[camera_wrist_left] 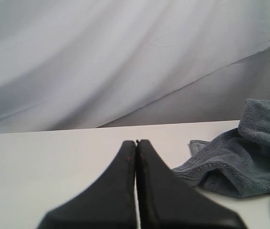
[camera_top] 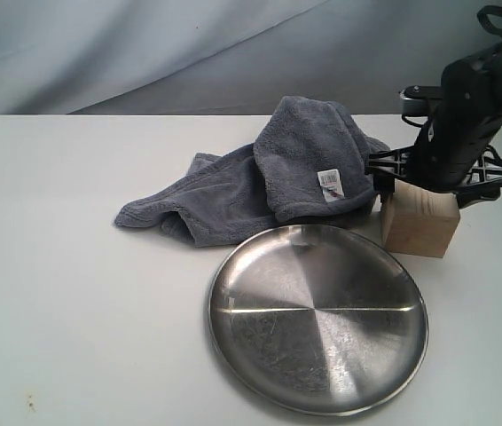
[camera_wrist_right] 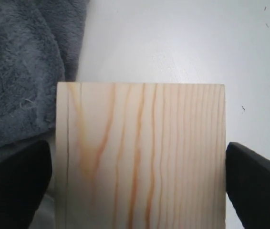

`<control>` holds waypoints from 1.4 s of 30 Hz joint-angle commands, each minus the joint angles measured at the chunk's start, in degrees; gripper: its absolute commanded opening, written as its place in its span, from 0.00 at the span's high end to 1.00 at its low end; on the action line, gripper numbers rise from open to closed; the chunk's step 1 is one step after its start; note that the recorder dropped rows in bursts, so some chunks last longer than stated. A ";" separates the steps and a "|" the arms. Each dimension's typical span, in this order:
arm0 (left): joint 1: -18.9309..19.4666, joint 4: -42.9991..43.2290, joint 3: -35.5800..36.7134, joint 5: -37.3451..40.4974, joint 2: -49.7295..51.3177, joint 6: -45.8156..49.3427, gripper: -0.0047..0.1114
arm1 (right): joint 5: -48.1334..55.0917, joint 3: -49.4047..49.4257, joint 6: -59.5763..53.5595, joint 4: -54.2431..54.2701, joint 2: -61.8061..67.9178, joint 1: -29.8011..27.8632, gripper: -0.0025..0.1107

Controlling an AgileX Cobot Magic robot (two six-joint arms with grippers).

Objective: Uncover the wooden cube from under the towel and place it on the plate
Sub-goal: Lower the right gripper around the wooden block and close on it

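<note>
The wooden cube [camera_wrist_right: 140,133] looks rigid, light and smooth; we would pinch its two flat sides, which our open right hand [camera_wrist_right: 137,186] straddles.

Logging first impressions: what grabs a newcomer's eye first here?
The large shiny silver metal plate fills the front of the table. Behind it lies the bunched dark blue-grey fleece towel, and to its right the pale wooden cube sits uncovered, straddled by the right gripper, jaws open.

The towel [camera_top: 260,182] lies behind the plate [camera_top: 217,312], the cube [camera_top: 419,226] at its right.
</note>
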 commanded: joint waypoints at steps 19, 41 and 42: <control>0.12 -0.14 0.25 -0.62 -0.24 -0.13 0.96 | 0.21 0.09 -1.25 1.70 -0.02 0.20 0.28; 0.12 -0.14 0.25 -0.62 -0.24 -0.13 0.96 | 0.33 0.09 -1.42 1.80 -0.02 0.20 0.48; 0.12 -0.14 0.25 -0.62 -0.24 -0.13 0.96 | 0.44 0.09 -1.42 1.80 -0.02 0.20 0.48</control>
